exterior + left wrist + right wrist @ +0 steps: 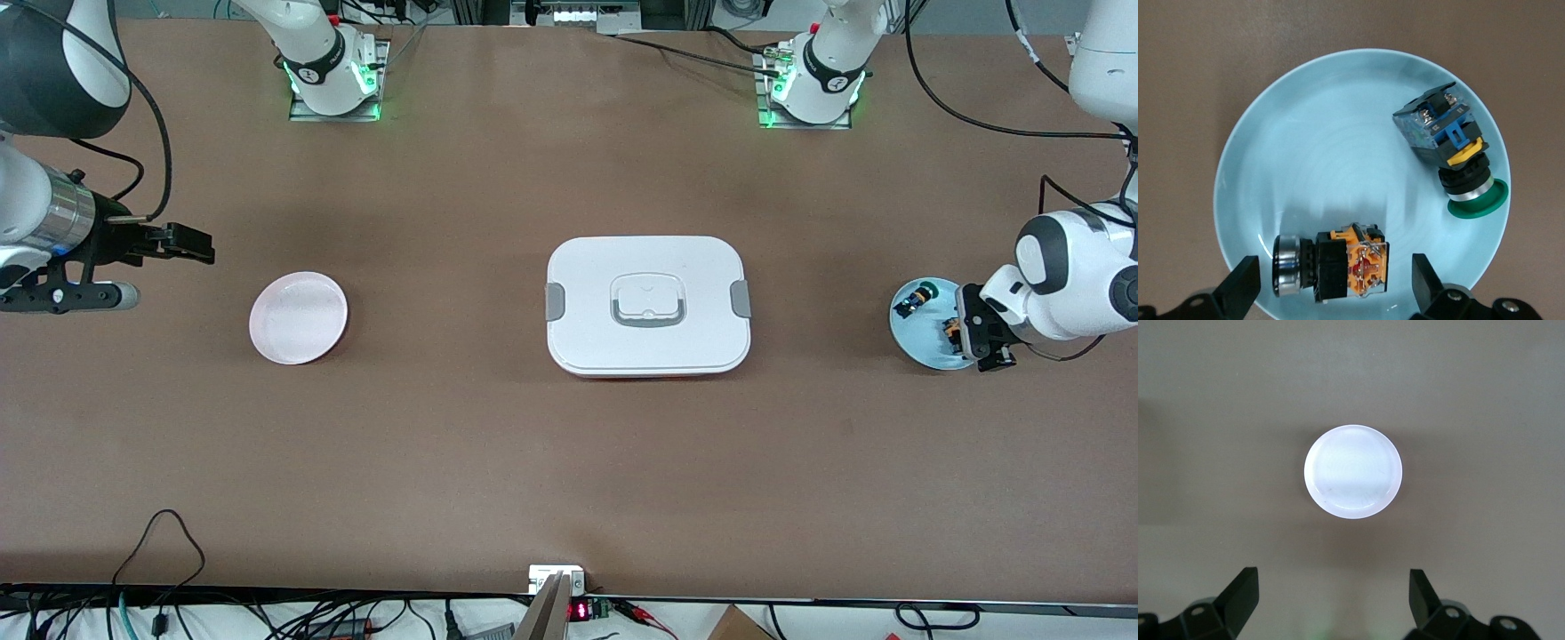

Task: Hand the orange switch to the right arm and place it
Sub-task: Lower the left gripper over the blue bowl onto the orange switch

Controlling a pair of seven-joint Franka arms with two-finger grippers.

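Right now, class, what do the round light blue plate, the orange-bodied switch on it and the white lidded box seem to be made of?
Round light blue plate: probably glazed ceramic or glossy plastic, soft sheen. Orange-bodied switch: moulded plastic with a shiny metal collar and brass-coloured terminals. White lidded box: likely matte plastic, with grey side clips and a grey handle.

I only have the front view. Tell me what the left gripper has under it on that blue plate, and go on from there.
Observer: The left gripper is open over the blue plate, its fingers either side of the orange switch, which lies on its side.
Operator: Say what else is on that plate.
Observer: One more part, a blue-and-black switch with a green cap, lying apart from the orange one near the rim.
Operator: Now report the right gripper.
Observer: The right gripper is open and holds nothing; its camera looks at the pink plate, which has nothing on it.
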